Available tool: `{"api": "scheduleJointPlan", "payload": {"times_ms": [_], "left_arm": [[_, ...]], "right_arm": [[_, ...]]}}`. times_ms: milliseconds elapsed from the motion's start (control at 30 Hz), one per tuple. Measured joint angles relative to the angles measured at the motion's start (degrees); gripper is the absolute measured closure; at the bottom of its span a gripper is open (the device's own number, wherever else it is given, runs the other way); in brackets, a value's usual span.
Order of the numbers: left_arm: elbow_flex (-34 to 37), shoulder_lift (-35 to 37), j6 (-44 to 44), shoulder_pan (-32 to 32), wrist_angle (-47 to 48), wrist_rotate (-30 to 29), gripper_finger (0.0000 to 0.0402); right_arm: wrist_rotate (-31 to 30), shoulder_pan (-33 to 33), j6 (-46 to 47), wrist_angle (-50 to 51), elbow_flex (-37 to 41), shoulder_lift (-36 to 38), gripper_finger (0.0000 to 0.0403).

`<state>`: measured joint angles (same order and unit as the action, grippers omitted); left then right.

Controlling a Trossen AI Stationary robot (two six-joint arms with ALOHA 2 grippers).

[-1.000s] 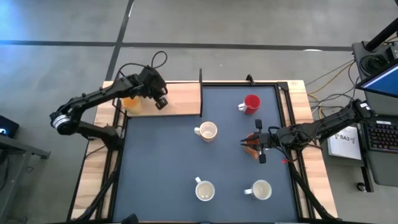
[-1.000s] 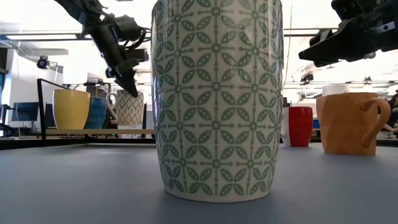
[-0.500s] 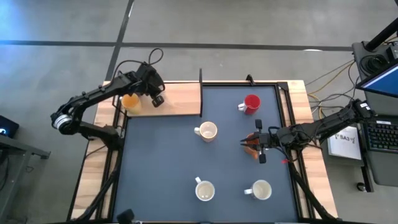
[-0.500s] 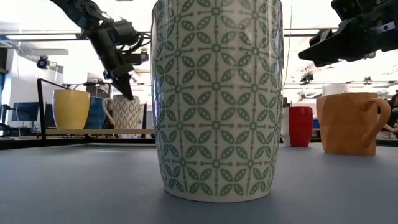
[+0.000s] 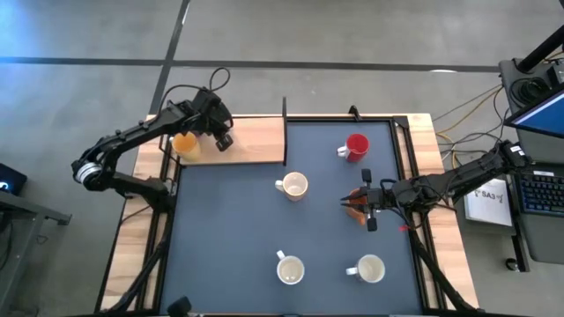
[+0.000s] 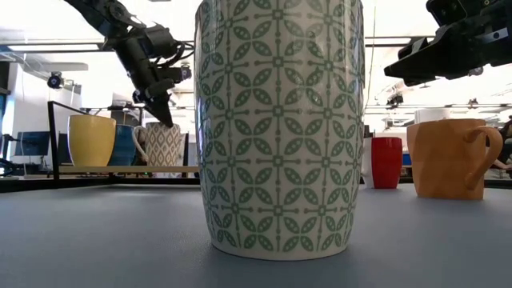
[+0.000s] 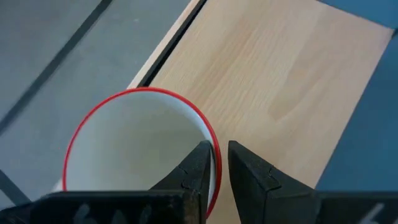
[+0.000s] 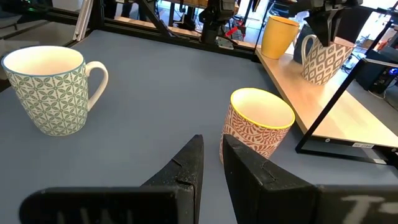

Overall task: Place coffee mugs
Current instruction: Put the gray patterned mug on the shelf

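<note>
A dark blue surface [image 5: 229, 238] is edged at its far left corner by a raised wooden shelf [image 5: 256, 141]. There the left tool [image 5: 222, 141] pinches the rim of a patterned mug with a red rim [image 7: 140, 149], beside a yellow mug [image 5: 185, 143]. Open blue surface lies between four spread mugs: a red mug [image 5: 356, 146], a cream mug [image 5: 294, 186] mid-surface, and two near-edge mugs [image 5: 291, 269]. The right tool [image 5: 370, 211], fingers nearly closed and empty, hovers at the right edge, largely hiding an orange mug [image 6: 446, 158]. Office clutter fills the room behind.
</note>
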<state>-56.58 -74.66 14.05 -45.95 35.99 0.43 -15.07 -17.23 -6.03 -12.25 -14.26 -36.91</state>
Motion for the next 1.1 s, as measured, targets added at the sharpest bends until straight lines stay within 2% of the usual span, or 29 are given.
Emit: {"api": "scheduleJointPlan", "payload": {"times_ms": [200, 400, 567, 1100], "left_arm": [[0.0, -1.4, -2.2, 0.0, 0.1, -0.8, 0.0362], [0.0, -2.6, 1.1, 0.0, 1.3, -1.2, 0.0367], [0.0, -2.3, 2.6, -0.6, 2.2, -1.0, 0.0392], [-5.4, -2.3, 10.7, -3.9, 10.8, -1.4, 0.0388]], "right_arm": [[0.0, 0.0, 0.0, 0.0, 0.0, 0.0, 0.0353], [0.0, 0.0, 0.0, 0.0, 0.0, 0.0, 0.0353], [0.0, 0.0, 0.0, 0.0, 0.0, 0.0, 0.0353], [0.0, 0.0, 0.0, 0.0, 0.0, 0.0, 0.0353]]}}
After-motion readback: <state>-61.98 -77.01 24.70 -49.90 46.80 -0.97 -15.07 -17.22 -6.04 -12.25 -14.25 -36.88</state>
